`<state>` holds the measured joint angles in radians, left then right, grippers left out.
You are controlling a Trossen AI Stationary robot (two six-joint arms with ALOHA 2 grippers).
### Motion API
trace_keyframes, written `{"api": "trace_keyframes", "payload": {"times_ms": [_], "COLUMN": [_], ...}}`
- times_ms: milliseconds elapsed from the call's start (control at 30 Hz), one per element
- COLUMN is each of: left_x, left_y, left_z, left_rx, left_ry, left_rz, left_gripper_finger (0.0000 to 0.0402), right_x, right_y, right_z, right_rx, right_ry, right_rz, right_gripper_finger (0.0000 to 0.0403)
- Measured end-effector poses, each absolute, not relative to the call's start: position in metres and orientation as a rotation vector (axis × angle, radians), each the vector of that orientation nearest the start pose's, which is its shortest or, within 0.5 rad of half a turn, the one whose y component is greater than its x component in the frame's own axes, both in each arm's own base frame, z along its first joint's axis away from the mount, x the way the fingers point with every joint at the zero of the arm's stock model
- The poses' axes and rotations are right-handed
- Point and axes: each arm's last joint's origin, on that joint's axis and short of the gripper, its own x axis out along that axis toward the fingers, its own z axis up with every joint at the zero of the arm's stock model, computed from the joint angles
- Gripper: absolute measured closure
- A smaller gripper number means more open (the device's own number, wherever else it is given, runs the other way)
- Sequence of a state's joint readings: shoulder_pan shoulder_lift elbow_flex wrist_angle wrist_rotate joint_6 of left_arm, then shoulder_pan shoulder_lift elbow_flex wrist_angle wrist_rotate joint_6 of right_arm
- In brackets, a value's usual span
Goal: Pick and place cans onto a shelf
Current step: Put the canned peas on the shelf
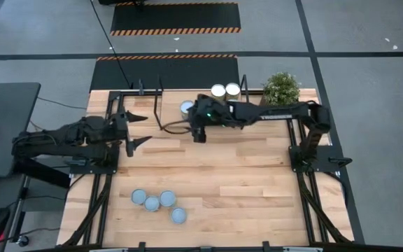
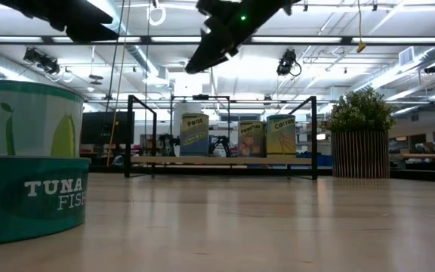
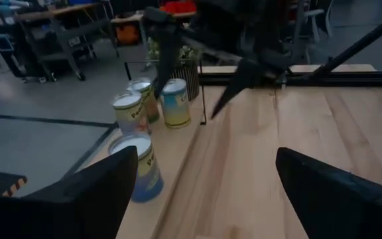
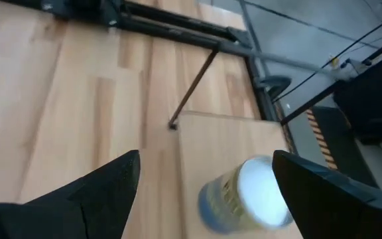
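Silver cans already on the shelf [image 1: 161,110] number four, one mostly hidden in the high view: two [image 1: 225,89] at its far end next to the plant [image 1: 281,87], one [image 1: 186,107] nearer the middle. Four more cans [image 1: 156,204] sit clustered well away from the shelf near the table's front edge, presumably waiting their turn. The right gripper [image 1: 200,133] hangs just beside the shelf, fingers spread and holding nothing; the left gripper [image 1: 136,130] waits off the shelf's other end, likewise wide and empty.

From table height, the shelf cans read "Peas" [image 2: 194,134], something like "Peaches" [image 2: 250,138] and "Carrots" [image 2: 281,135], though the small print is uncertain. A teal tin [image 2: 29,198] close to the lens says "TUNA FIS…".

Past the left wrist's spread fingers [image 3: 78,196], all four shelf cans stand towards the plant.

Under the right wrist's parted fingers [image 4: 91,189], the blue-labelled can [image 4: 247,198] stands on the shelf board, apparently just set there.
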<state>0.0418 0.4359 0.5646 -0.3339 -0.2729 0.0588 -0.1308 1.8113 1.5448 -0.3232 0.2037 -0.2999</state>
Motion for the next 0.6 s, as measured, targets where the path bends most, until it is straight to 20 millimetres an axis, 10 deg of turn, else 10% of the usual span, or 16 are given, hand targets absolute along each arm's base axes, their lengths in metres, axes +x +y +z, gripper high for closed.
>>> {"api": "trace_keyframes", "payload": {"times_ms": [600], "left_x": [0.095], "left_y": [0.012], "left_z": [0.230], "left_rx": [0.053], "left_ry": [0.108], "left_rz": [0.313], "left_gripper_finger": [0.0038], "right_x": [0.475], "right_y": [-0.136], "right_z": [0.279], "right_rx": [-0.245], "right_ry": [0.766], "right_rz": [-0.227], "right_gripper_finger": [0.0034]}}
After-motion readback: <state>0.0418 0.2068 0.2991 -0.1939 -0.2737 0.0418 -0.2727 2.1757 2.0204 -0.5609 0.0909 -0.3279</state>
